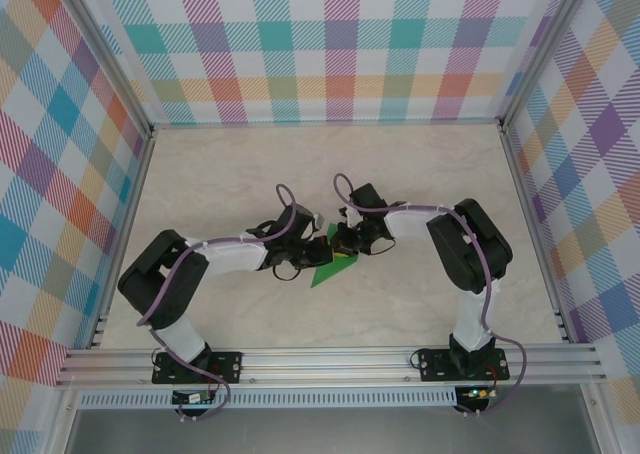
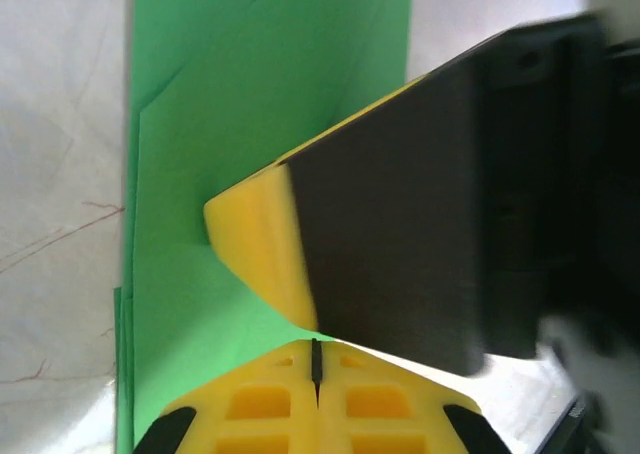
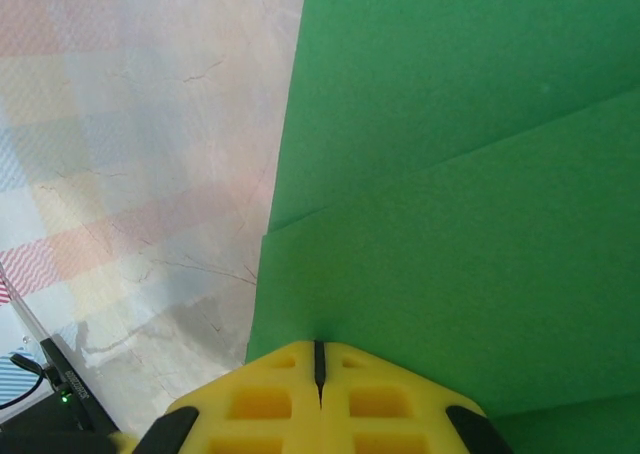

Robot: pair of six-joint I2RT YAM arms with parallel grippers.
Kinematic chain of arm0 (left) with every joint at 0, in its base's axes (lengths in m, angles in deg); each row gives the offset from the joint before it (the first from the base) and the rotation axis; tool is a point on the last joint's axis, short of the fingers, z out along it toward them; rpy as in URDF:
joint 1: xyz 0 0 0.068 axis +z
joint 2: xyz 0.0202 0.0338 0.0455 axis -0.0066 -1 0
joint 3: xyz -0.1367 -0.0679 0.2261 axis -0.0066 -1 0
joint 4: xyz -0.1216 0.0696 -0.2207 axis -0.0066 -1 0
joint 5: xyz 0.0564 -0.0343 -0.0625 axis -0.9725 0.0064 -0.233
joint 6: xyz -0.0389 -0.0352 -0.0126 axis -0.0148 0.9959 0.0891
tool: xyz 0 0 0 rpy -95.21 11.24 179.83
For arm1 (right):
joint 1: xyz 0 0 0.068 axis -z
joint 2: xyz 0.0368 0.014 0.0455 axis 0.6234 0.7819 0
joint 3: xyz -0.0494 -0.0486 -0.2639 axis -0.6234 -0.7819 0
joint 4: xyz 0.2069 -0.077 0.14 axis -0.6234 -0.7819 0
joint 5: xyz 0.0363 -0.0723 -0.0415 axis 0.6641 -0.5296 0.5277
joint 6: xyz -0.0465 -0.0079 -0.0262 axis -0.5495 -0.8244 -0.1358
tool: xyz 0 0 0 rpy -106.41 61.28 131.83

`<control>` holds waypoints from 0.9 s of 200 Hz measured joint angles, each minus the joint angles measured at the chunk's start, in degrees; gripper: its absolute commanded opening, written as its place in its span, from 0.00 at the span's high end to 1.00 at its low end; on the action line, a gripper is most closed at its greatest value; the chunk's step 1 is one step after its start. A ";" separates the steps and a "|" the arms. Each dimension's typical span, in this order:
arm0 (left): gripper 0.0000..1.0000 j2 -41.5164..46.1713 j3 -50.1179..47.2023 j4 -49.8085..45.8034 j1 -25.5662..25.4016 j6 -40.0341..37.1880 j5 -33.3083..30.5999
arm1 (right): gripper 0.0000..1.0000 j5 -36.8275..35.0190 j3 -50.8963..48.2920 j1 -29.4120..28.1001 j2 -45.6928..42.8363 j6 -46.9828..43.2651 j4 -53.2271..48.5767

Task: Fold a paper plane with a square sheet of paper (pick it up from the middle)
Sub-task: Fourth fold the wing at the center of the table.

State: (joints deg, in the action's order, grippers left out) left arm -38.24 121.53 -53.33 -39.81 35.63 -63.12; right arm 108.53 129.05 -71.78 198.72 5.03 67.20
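Centrally, the square sheet of paper (image 1: pixel 328 270), creased into overlapping layers, lies flat on the table (image 1: pixel 250 174). I see both arms bent inward, meeting over it. Left gripper (image 2: pixel 316 359) and right gripper (image 3: pixel 320 359): jaws fully closed, tips at the green surface.
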 measured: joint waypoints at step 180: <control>1.00 5.99 -18.62 16.06 1.31 0.22 3.02 | 1.00 0.09 4.59 -0.02 2.27 0.02 -6.58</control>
State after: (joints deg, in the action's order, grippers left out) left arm -32.25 102.91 -37.27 -38.49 35.84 -60.10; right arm 108.62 133.64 -71.80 200.99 5.05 60.62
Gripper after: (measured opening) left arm 0.039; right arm 0.045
